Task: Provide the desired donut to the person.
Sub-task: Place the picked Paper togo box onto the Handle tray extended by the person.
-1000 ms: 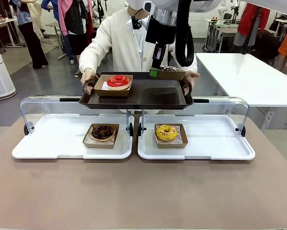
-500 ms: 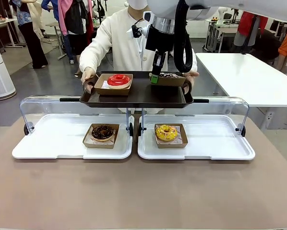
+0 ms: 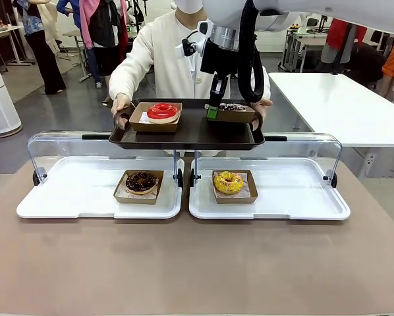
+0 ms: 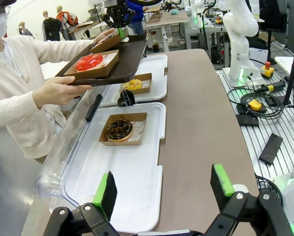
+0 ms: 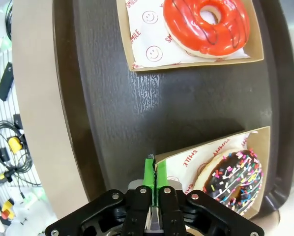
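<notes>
The person [image 3: 167,52] in a cream cardigan holds a dark serving tray [image 3: 190,135] with both hands above the display cases. On it sits a red-glazed donut [image 3: 163,110] in a cardboard box. My right gripper [image 3: 212,113] reaches down to the tray's right side. In the right wrist view my right gripper [image 5: 155,172] is pinched on the wall of the cardboard box of a chocolate sprinkle donut [image 5: 233,179], which rests on the tray [image 5: 112,108] beside the red donut [image 5: 206,24]. My left gripper [image 4: 164,189] hangs open over the table's end, holding nothing.
Two white display trays with raised clear lids lie on the brown table. The left one [image 3: 65,197] carries a chocolate donut [image 3: 141,181], the right one [image 3: 296,197] a yellow donut [image 3: 228,182]. Other people stand far behind; a white table [image 3: 335,105] is at the right.
My right gripper has come down with the sprinkle donut's box, which now rests on the dark tray. The left arm has not moved.
</notes>
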Motion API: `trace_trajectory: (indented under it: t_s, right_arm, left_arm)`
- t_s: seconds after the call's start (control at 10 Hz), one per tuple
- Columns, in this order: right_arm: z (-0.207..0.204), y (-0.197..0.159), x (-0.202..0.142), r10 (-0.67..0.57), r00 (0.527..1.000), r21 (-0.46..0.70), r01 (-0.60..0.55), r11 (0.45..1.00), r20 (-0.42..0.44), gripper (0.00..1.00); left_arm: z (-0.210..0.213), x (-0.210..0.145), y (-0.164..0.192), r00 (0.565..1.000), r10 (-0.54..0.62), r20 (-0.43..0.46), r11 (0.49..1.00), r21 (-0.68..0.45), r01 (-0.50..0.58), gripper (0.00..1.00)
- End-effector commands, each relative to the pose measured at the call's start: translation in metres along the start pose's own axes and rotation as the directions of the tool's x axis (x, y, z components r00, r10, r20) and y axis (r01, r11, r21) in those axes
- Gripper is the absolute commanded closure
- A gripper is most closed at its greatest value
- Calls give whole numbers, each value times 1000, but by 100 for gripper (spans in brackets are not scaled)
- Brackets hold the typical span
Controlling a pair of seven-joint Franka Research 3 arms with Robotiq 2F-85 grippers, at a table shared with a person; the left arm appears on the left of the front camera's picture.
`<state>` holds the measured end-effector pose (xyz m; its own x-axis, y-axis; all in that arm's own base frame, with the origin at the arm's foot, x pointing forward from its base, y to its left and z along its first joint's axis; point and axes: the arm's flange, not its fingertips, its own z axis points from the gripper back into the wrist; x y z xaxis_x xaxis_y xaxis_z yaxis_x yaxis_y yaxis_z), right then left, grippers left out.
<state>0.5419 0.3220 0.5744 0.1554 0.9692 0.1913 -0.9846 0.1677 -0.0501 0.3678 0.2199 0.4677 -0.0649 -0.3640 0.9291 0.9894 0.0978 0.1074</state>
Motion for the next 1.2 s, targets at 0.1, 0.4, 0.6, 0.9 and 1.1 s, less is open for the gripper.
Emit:
trace_trajectory:
  t_s: [0.1,0.4,0.6,0.9,1.1]
  right_arm:
    - [3,2,0,9,1000,24,-9,1000,20,0]
    - [2,3,1,22,1000,27,-22,999,15,17]
    - [2,3,2,26,1000,28,-26,999,13,0]
    - [1,7,4,50,997,72,-47,996,-54,0]
    - [1,9,5,63,995,87,-56,995,-76,0]
  left_arm:
    - [3,1,-1,1000,-4,7,1000,1,4,0]
    - [3,1,-1,1000,-4,7,1000,1,4,0]
    - [3,1,-1,1000,-4,7,1000,1,4,0]
    - [3,1,-1,1000,-4,7,1000,1,4,0]
    - [3,1,-1,1000,-4,7,1000,1,4,0]
